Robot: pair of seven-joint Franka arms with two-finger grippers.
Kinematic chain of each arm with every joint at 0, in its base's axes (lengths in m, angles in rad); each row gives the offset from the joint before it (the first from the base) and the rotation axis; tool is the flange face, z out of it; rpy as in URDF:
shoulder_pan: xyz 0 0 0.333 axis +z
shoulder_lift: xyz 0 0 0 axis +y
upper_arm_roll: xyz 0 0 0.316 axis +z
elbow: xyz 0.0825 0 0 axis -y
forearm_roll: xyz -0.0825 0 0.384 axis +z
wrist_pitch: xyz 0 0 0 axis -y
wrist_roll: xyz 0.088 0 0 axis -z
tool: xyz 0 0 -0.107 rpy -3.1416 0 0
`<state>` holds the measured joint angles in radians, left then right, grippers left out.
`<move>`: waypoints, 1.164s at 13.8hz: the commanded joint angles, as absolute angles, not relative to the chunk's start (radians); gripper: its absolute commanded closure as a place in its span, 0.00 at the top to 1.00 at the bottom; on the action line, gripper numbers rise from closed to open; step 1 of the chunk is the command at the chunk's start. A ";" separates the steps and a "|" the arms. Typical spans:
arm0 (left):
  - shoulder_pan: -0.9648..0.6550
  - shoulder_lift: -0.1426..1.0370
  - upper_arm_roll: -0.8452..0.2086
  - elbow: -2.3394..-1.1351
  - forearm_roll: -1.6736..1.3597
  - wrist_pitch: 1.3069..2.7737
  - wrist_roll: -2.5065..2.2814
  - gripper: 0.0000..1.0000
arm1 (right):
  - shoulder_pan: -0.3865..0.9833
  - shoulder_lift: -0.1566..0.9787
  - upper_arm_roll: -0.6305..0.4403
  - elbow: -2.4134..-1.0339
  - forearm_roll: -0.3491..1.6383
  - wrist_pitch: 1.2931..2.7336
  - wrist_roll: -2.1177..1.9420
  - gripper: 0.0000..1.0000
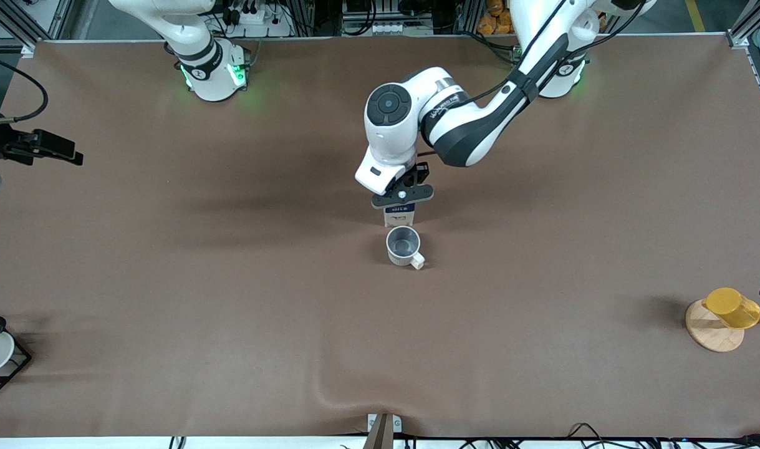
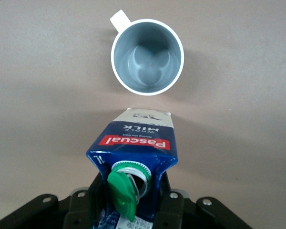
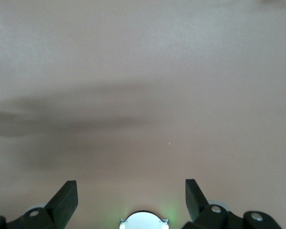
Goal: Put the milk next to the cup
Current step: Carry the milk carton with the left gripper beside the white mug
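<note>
The left gripper [image 1: 403,198] is letting go of the milk [image 1: 399,216] at its top, the carton standing just beside the cup [image 1: 403,245], farther from the front camera. The right gripper [image 3: 131,196] is waiting, fingers spread wide and holding nothing, above bare table [image 3: 143,71]

Milk [image 1: 399,217] mostly hidden under left gripper [image 1: 402,198].

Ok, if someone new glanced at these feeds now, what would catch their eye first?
Mid-table, the left gripper letting go of the milk, standing just farther from the front camera than the cup, a small gap between them. Next, the yellow cup hanging on a wooden mug stand at the left arm's end.
</note>
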<state>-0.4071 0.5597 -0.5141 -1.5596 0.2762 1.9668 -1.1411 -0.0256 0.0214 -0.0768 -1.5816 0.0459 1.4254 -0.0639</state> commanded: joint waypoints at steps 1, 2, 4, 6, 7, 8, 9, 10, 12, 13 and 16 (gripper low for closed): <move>-0.423 0.606 -0.495 -1.510 0.324 1.967 -1.167 0.46 | -0.041 0.017 -0.063 -1.551 0.063 1.396 -0.107 1.00; -0.422 0.606 -0.497 -1.509 0.325 1.967 -1.164 0.46 | -0.041 0.017 -0.066 -1.551 0.063 1.397 -0.138 1.00; -0.419 0.606 -0.495 -1.509 0.324 1.967 -1.166 0.47 | -0.041 0.017 -0.066 -1.551 0.063 1.399 -0.143 1.00; -0.414 0.606 -0.489 -1.508 0.324 1.967 -1.166 0.47 | -0.041 0.017 -0.060 -1.540 0.063 1.404 -0.143 1.00; -0.411 0.604 -0.488 -1.505 0.322 1.967 -1.167 0.47 | -0.041 0.017 -0.060 -1.534 0.063 1.402 -0.143 1.00; -0.411 0.600 -0.485 -1.503 0.322 1.967 -1.167 0.47 | -0.041 0.017 -0.061 -1.534 0.063 1.401 -0.143 1.00; -0.411 0.595 -0.485 -1.505 0.322 1.967 -1.169 0.47 | -0.041 0.017 -0.061 -1.534 0.063 1.399 -0.143 1.00; -0.411 0.594 -0.485 -1.505 0.322 1.967 -1.169 0.47 | -0.041 0.018 -0.061 -1.534 0.063 1.401 -0.141 1.00; -0.417 0.595 -0.485 -1.503 0.322 1.967 -1.172 0.47 | -0.041 0.017 -0.060 -1.534 0.063 1.399 -0.143 1.00; -0.417 0.595 -0.483 -1.503 0.324 1.967 -1.170 0.47 | -0.041 0.017 -0.060 -1.534 0.063 1.399 -0.141 1.00; -0.422 0.598 -0.482 -1.503 0.333 1.971 -1.170 0.61 | -0.041 0.017 -0.060 -1.534 0.063 1.399 -0.141 1.00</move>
